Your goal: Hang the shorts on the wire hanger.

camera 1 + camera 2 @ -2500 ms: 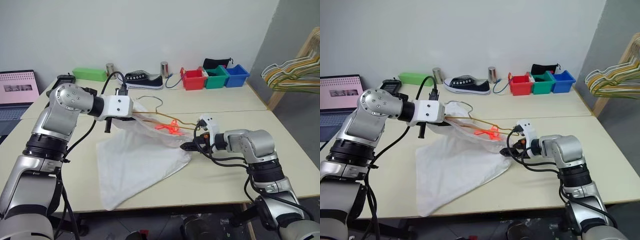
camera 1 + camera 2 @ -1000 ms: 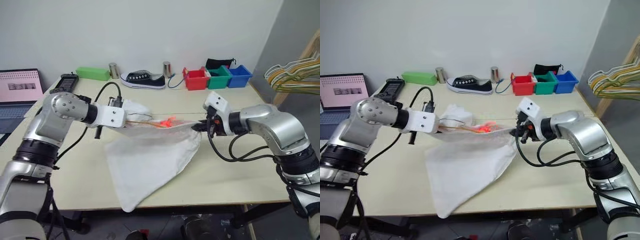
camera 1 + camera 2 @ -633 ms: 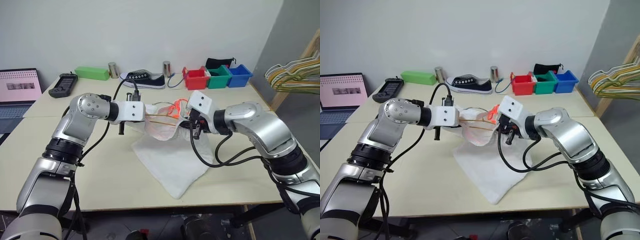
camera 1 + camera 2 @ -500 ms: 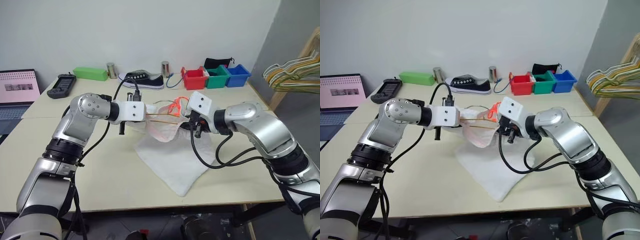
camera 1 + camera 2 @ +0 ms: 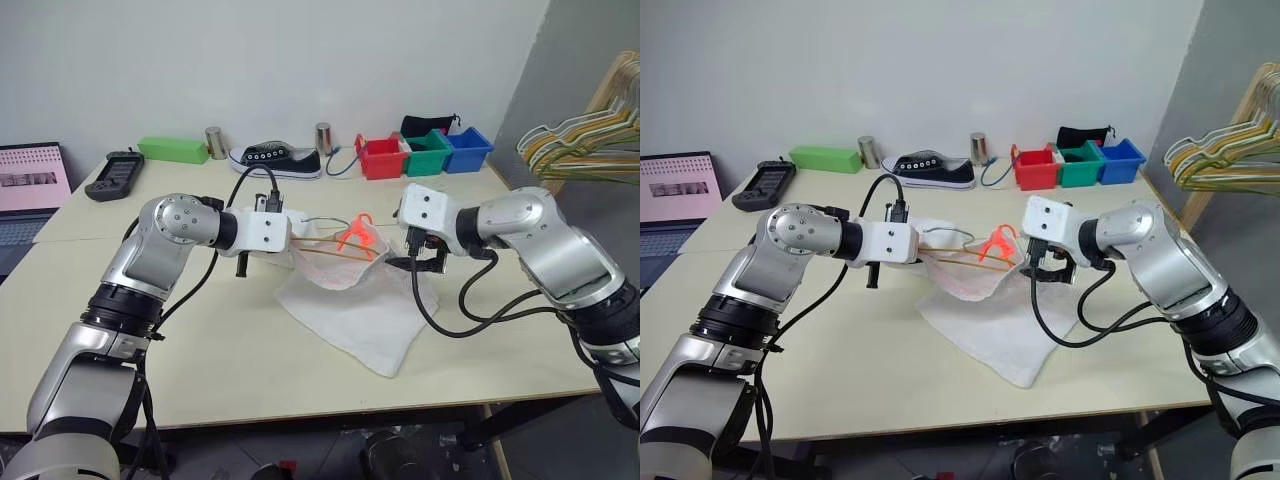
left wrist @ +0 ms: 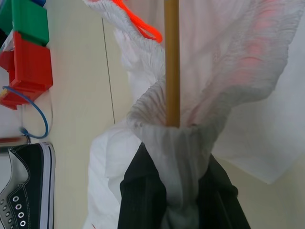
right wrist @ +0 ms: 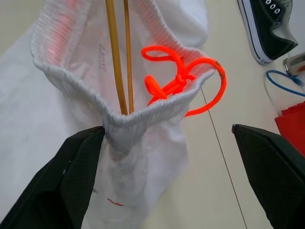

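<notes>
My arms are silver-grey metal shells with black joint bands. A round screw-dotted cap sits on the joint behind my left wrist. White boxy wrist housings carry my left gripper (image 5: 290, 250) and right gripper (image 7: 169, 179), both with black textured fingers. Black cables loop along both forearms.

We saw a pale beige table (image 5: 200, 340) bearing white thin-fabric shorts (image 5: 350, 315), a black-and-white sneaker (image 5: 275, 161), a green box (image 5: 173, 150), and red, green and blue bins (image 5: 425, 153).

The shorts (image 5: 980, 300) hide part of the hanger (image 7: 117, 62). The laptop (image 5: 30, 180) and the hanger bunch (image 5: 580, 150) run off the picture's edges.
</notes>
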Robot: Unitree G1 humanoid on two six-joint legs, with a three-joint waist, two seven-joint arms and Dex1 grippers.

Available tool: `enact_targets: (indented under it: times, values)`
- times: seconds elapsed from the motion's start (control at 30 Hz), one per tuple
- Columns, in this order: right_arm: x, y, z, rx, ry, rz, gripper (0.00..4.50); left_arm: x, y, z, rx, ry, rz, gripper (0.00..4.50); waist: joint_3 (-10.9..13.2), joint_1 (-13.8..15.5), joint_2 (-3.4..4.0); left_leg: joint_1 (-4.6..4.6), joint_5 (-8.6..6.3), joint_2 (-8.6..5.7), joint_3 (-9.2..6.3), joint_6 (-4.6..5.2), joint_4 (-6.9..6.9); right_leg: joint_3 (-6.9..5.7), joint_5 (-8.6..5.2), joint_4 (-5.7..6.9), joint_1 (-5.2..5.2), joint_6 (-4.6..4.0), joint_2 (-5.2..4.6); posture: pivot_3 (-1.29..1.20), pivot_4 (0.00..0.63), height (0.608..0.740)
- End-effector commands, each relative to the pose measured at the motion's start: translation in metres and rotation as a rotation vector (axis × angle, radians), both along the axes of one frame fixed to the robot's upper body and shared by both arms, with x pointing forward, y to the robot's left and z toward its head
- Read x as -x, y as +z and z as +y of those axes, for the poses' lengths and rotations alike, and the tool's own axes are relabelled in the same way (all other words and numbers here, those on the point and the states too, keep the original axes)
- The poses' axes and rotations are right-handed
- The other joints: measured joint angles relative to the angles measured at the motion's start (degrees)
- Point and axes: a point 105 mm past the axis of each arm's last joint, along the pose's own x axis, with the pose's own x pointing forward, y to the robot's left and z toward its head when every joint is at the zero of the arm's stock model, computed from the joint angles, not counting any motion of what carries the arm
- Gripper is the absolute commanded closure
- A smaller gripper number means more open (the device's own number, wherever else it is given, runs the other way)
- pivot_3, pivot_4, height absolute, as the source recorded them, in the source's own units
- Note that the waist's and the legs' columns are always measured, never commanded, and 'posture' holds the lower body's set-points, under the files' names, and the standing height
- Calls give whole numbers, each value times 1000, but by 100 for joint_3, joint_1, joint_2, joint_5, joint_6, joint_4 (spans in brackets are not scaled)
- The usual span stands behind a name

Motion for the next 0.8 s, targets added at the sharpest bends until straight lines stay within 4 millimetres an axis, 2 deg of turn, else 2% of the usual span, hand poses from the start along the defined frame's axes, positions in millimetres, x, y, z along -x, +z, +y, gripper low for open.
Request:
enact_targets:
  times: [0.03,0.23,0.4,0.5,0.6,0.8]
  values:
    - [-1,-15,-6,62,14,32,94,3,22,-4,23,-25,-68,4500,0,9,0,0,0,0,-1,0,0,-1,0,0,1,0,0,-202,3,740]
    - [-6,-29,-2,89,14,85,94,7,22,-3,21,-24,-68,4500,0,11,0,1,0,0,-4,0,0,-2,0,1,2,0,0,-183,2,740]
    - [-19,-35,8,81,9,73,94,10,22,-4,24,-22,-67,4500,0,19,0,3,1,-2,-5,0,2,-2,1,4,5,0,0,-161,3,740]
    - [-23,-34,11,79,21,46,546,11,22,-3,21,-19,-65,4500,0,53,0,3,1,-3,-10,0,2,-5,1,5,7,0,0,-152,3,740]
    - [-25,-34,11,90,34,21,1432,12,22,-1,18,-13,-66,4500,0,85,0,3,1,-4,-12,0,2,-7,1,4,7,0,0,-149,2,740]
    - [-27,-35,8,111,50,-4,2821,10,24,-1,16,-9,-75,4500,0,127,0,3,1,-4,-15,0,2,-11,1,4,8,-1,0,-147,0,740]
